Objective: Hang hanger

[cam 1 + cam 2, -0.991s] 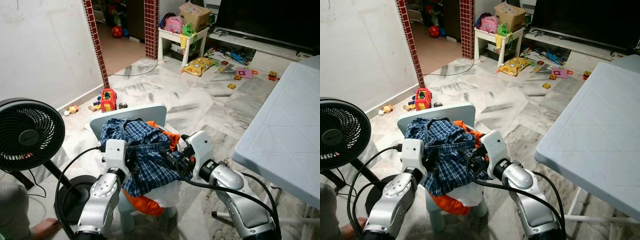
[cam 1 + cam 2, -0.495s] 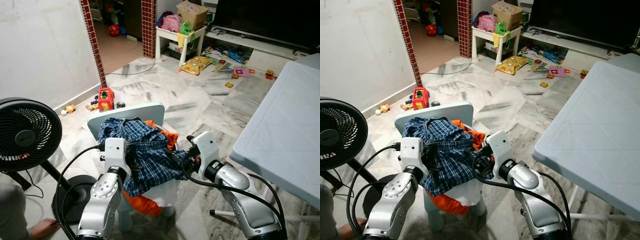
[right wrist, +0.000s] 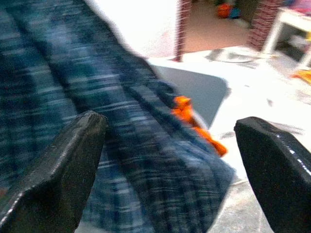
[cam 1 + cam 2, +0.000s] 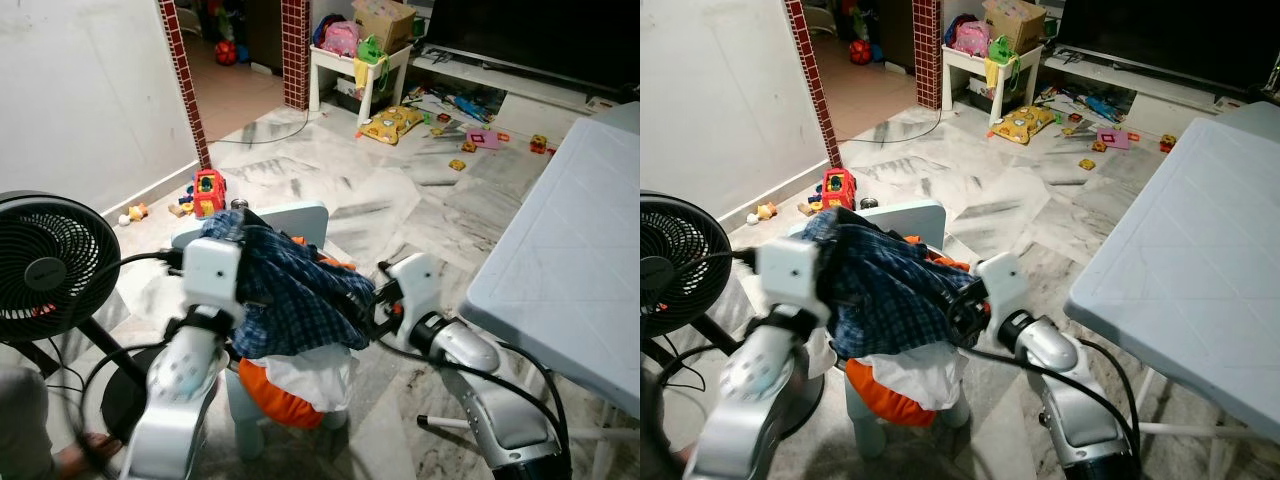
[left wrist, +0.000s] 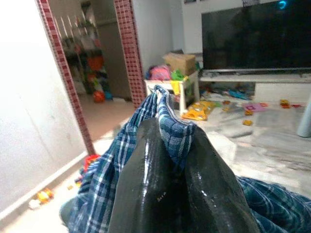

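Nearest, left gripper raised over the small chair, jaws closed on a fold of blue plaid shirt, the cloth pinched between the black fingers and draped down from them. Right gripper low beside the shirt's right edge, jaws spread wide, nothing held, plaid cloth just ahead. Below the shirt, white and orange garments heaped on the pale chair. Left of that, a black floor fan; a person's bare foot near its base. Right, a white worktop. Farther off, marble floor with scattered toys, a brick pillar, a small white table. No hanger distinguishable among the clothes.
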